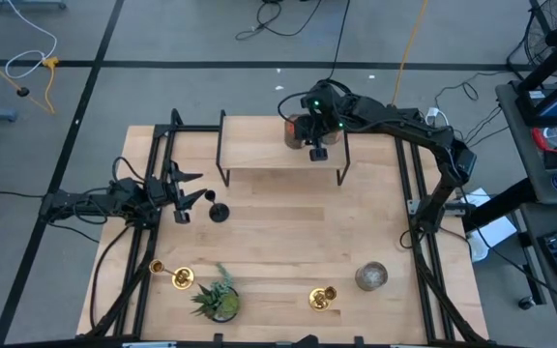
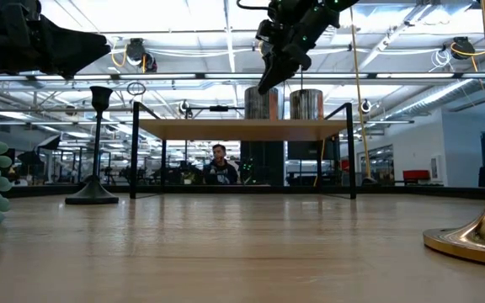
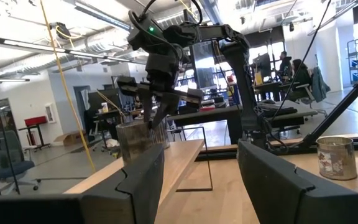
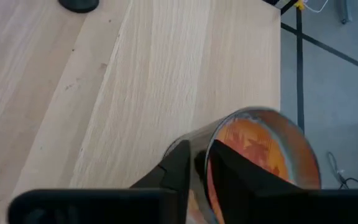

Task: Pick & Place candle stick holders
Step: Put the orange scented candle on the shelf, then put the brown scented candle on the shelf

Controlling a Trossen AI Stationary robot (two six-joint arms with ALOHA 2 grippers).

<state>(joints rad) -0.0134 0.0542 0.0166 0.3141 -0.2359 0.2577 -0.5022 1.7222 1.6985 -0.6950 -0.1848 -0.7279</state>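
The matt black candle stick holder (image 1: 219, 211) stands upright on its round base on the table; it also shows in the low view (image 2: 98, 143). My left gripper (image 1: 191, 189) is open and empty just left of it. Two gold holders sit near the front, one at the left (image 1: 175, 277) and one right of the middle (image 1: 322, 298), the latter upright on its base (image 2: 470, 240). My right gripper (image 1: 317, 143) is over the raised shelf (image 1: 259, 155), slightly open and opening at an orange-filled glass jar (image 4: 260, 149). My right gripper is letting go of the orange jar's rim (image 4: 211, 138), one finger inside the jar (image 4: 232, 171) and one outside (image 4: 178, 163). The fingers come from above, pointing down. The jar stands upright with its bottom on the shelf (image 2: 261, 103).
A second jar (image 2: 306, 103) stands beside the orange one on the shelf. A grey-filled jar (image 1: 371, 276) and a small green plant (image 1: 219, 298) stand near the front edge. The shelf's black metal legs (image 1: 222, 164) stand on the table. A person (image 2: 219, 164) sits beyond the table.
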